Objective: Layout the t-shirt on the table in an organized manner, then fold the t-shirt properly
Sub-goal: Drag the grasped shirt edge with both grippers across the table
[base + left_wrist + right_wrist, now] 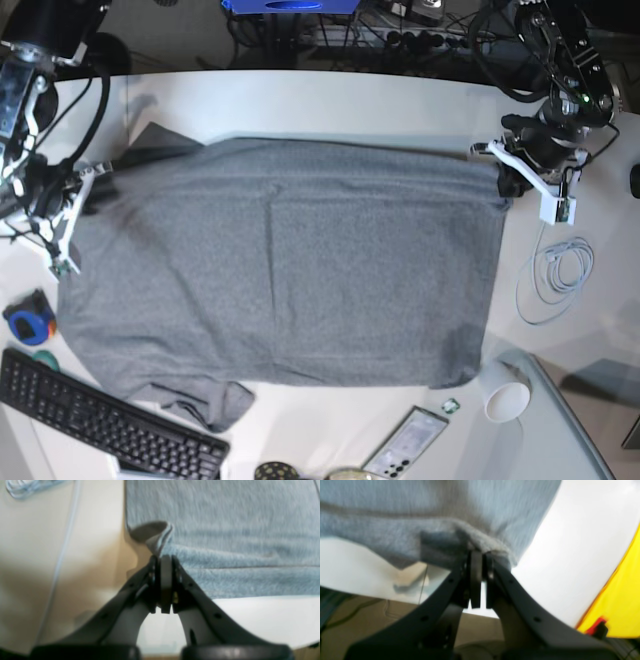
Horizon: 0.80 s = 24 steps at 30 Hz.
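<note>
We see the t-shirt (290, 265) spread wide across the table (330, 105), with one far corner pinched in each pincer. The left gripper (163, 557) is clenched on a small folded tuck of cloth at the shirt's corner, lifted a little off the tabletop; in the base view this is the corner on the right side. The right gripper (478, 553) is likewise clamped on a bunched edge of the grey fabric, at the corner on the base view's left, where a dark fold of the shirt trails toward the far edge.

Around the shirt we find a black keyboard (100, 420) near its lower left, with a sleeve lying just beside it, a blue tape measure (25, 318) left of the cloth, a phone (410, 440) and a paper cup (505, 395) near the lower right, and a coiled white cable (560, 270) just beside the right hem. None of these lies on the shirt.

The tabletop is smooth and white, and its far edge curves against a dark background of cables and gear.
</note>
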Available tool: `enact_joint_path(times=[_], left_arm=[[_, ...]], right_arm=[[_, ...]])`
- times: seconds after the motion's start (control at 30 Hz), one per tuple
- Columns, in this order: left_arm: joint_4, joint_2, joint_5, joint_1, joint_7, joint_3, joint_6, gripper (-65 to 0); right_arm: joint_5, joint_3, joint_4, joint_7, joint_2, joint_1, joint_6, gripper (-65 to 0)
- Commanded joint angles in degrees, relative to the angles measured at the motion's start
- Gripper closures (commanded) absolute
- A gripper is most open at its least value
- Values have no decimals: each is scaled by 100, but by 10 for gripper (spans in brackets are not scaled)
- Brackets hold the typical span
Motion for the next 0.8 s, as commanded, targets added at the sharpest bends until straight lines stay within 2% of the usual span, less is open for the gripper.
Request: enact_joint_path(times=[0.0, 0.23, 0.5, 0.57, 0.67, 0.77], left_arm=[[81, -61, -61, -215, -65, -3, -10, 0], [-649, -35, 1029, -1341, 32, 507, -10, 0], [-1800, -35, 1222, -2325, 15, 516, 25, 0], [-2099, -44, 1196, -2519, -91, 516, 254, 0], [-2433, -44, 1213, -2668, -654, 516, 562, 0], [-2820, -52, 1222, -2800, -961, 516, 685, 0]], right_arm=[[20, -50, -160, 49, 103, 211, -10, -8], [-86, -111, -1742, 357, 349, 1372, -10, -8], [-666, -569, -3052, 1051, 393, 2233, -10, -8], [-798, -577, -3491, 1368, 393, 2453, -10, -8], [-1027, -560, -4010, 1799, 393, 2691, -10, -8], [-1062, -551, -4116, 2018, 393, 2778, -10, -8]])
